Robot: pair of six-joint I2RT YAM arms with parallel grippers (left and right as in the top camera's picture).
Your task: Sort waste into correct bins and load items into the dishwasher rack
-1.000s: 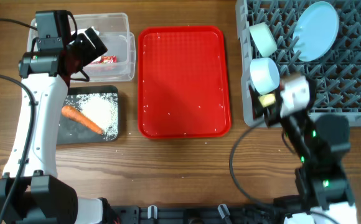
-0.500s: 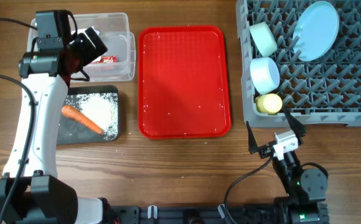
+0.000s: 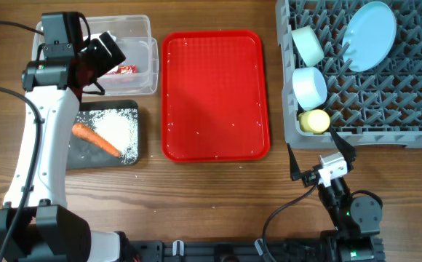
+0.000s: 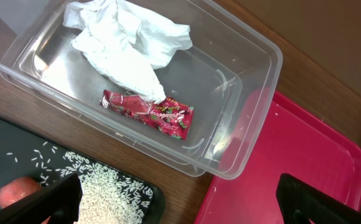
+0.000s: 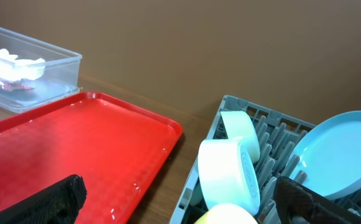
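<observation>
The left gripper hung over the clear plastic tub at the table's far left; in the left wrist view its fingers stood wide apart with nothing between them; inside the tub lay the crumpled white tissue, and just beside it, touching its lower edge, the small red-brown snack wrapper; the black tray sat directly in front of the tub, carrying a heap of loose white rice and the orange carrot, which lay slantwise against the rice; to the right of both bins lay the flat red serving tray, bare but for a few scattered rice grains near its rim; the grey dishwasher rack filled the far right corner; along its left side stood the mint green bowl, then the whitish-blue bowl, both on edge between pegs, and the small yellow cup at the near left corner, touching the whitish-blue bowl; the large light-blue plate leaned tilted among the pegs further right; the right gripper was over the table just in front of the rack's near edge, close to the cup, its fingers spread wide and empty.
</observation>
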